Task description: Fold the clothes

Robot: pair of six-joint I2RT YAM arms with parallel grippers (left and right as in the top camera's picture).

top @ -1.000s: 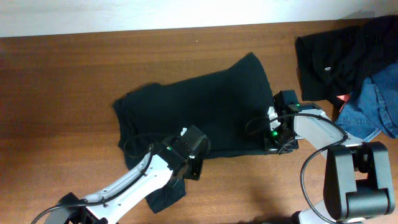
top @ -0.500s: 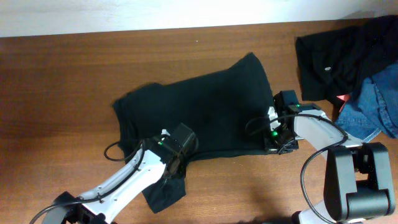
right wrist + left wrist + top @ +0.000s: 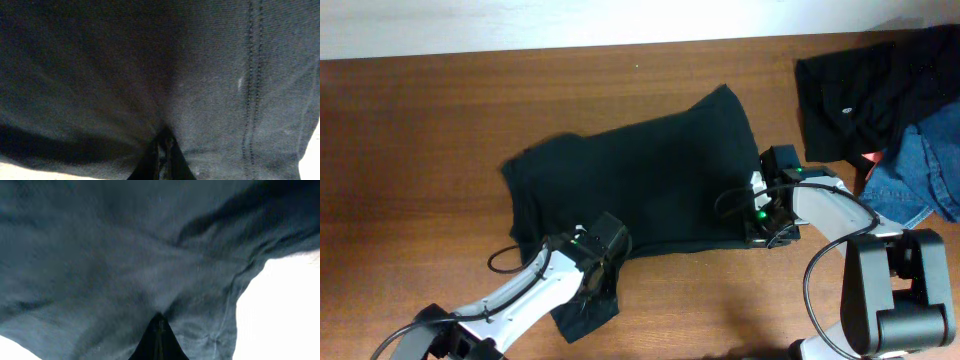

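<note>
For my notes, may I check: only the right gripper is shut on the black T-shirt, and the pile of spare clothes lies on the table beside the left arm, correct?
Not quite: the overhead view shows the pile of spare clothes beside the right arm, not the left. Only the right gripper is shut on the black T-shirt.

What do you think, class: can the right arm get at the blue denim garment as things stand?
Probably not straight away: the right tool is shut on the black T-shirt at its edge and must let go first. Otherwise the way looks free; the denim garment lies close beside that arm.
</note>
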